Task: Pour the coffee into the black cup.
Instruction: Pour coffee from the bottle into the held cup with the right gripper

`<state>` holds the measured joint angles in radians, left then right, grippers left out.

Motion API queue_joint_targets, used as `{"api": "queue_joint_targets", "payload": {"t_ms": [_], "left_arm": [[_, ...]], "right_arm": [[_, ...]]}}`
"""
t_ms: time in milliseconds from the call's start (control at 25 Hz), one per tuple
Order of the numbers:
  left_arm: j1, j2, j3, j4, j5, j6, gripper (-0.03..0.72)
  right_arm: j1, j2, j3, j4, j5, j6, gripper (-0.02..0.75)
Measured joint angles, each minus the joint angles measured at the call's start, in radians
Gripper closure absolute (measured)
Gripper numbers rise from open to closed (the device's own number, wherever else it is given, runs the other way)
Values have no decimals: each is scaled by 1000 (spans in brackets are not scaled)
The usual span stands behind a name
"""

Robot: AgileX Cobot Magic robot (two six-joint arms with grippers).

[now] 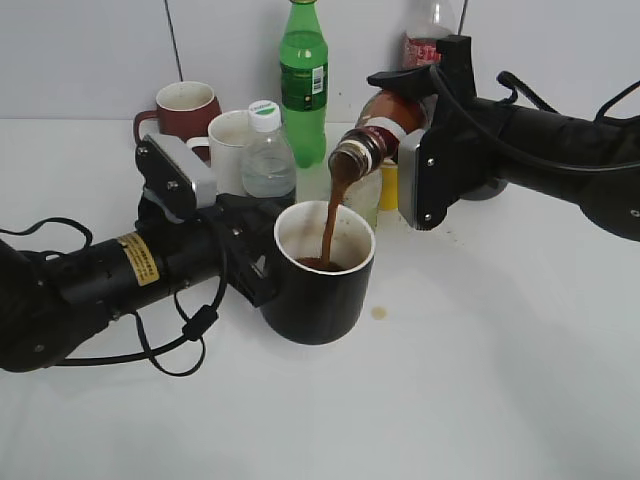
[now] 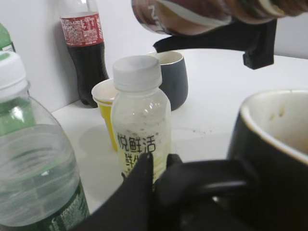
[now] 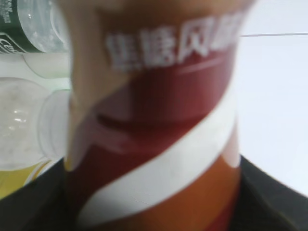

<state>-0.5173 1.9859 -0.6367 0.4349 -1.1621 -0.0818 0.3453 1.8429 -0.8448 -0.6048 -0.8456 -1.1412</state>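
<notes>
The black cup stands mid-table, off-white inside, with coffee pooling at its bottom. My left gripper is shut on its black loop handle; the left wrist view shows the fingers closed round the handle and the cup's wall at right. My right gripper is shut on the brown coffee bottle, tipped mouth-down over the cup. A brown stream falls into the cup. The bottle fills the right wrist view and crosses the top of the left wrist view.
Behind the cup stand a small clear bottle with white cap, a white mug, a reddish-brown mug, a green bottle, a yellow cup, a dark grey mug and a cola bottle. A coffee drop lies beside the cup.
</notes>
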Motion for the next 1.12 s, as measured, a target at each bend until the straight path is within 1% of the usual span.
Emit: {"api": "queue_joint_targets", "payload": {"t_ms": [720,920,1120], "left_arm": [[0,0,0,0,1,0,637],[0,0,0,0,2,0,637],[0,0,0,-8,3,0,637]], "right_arm": [[0,0,0,3,-4,4,236],[0,0,0,4,-4,134,236],[0,0,0,6,3,343,236]]}}
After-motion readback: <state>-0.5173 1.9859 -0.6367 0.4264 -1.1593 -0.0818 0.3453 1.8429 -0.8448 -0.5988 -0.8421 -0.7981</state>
